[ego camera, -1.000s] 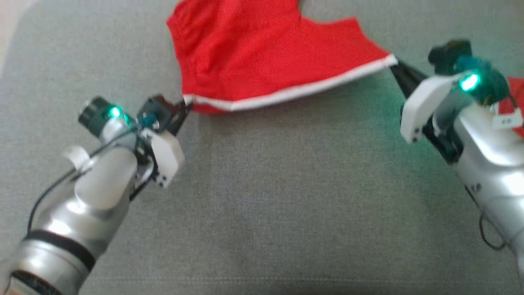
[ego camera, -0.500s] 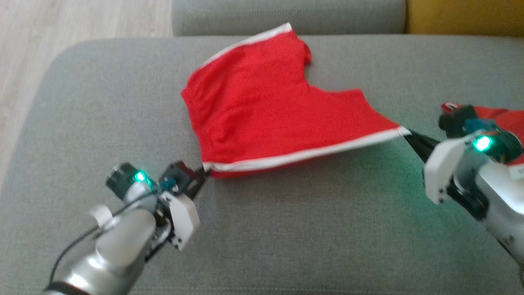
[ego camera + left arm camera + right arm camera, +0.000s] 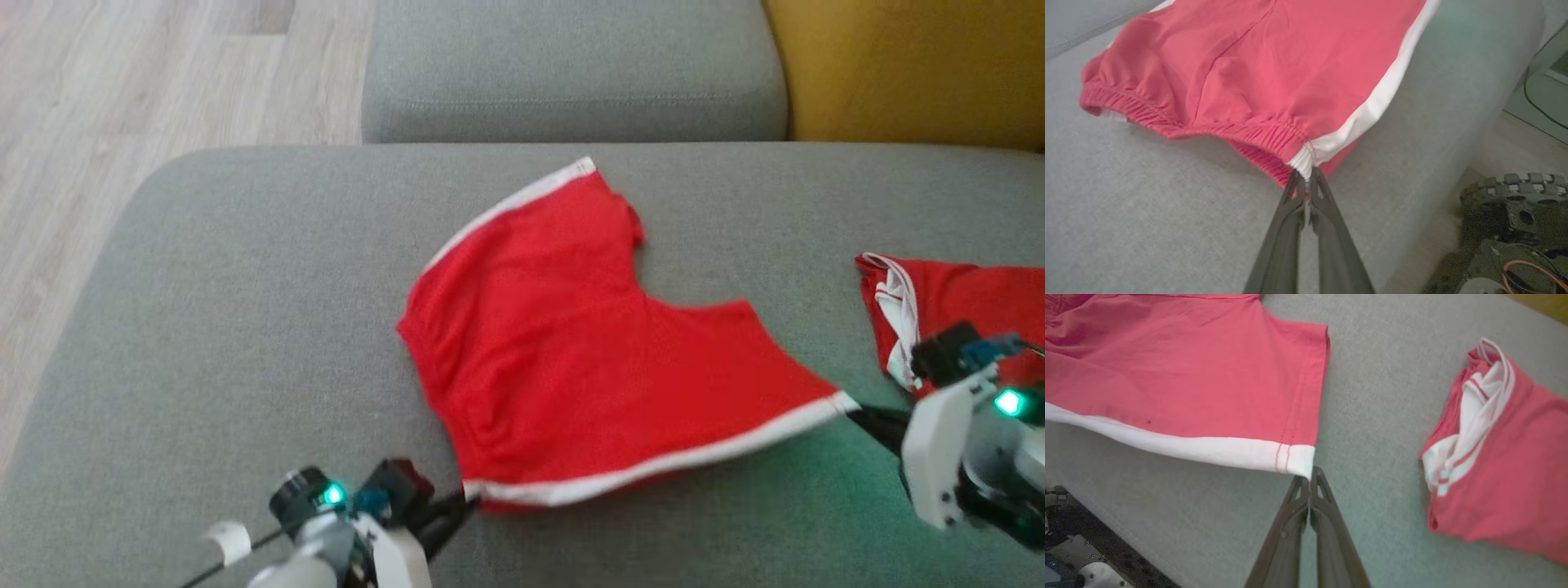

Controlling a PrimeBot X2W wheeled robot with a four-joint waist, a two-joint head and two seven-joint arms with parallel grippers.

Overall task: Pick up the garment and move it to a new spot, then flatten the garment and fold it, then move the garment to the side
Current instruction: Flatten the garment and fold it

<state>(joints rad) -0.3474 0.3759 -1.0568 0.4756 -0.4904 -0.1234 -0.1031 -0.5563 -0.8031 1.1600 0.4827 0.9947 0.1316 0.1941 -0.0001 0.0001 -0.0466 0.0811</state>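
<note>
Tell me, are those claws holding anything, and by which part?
Both hold the red shorts. The left claw pinches the waistband corner; the right claw pinches the white-striped hem corner.

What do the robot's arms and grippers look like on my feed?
Left gripper and right gripper: two long dark tapered fingers each, white housing behind, a green light at each wrist. A thin black cable trails behind the left gripper.

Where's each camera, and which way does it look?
Head view: on the head, facing down at the red shorts on the sofa; left fingers, right fingers show.
Left wrist: left arm, facing along left fingers pinching waistband.
Right wrist: right arm, facing along right fingers pinching hem.
Head and right wrist share the other garment.
</note>
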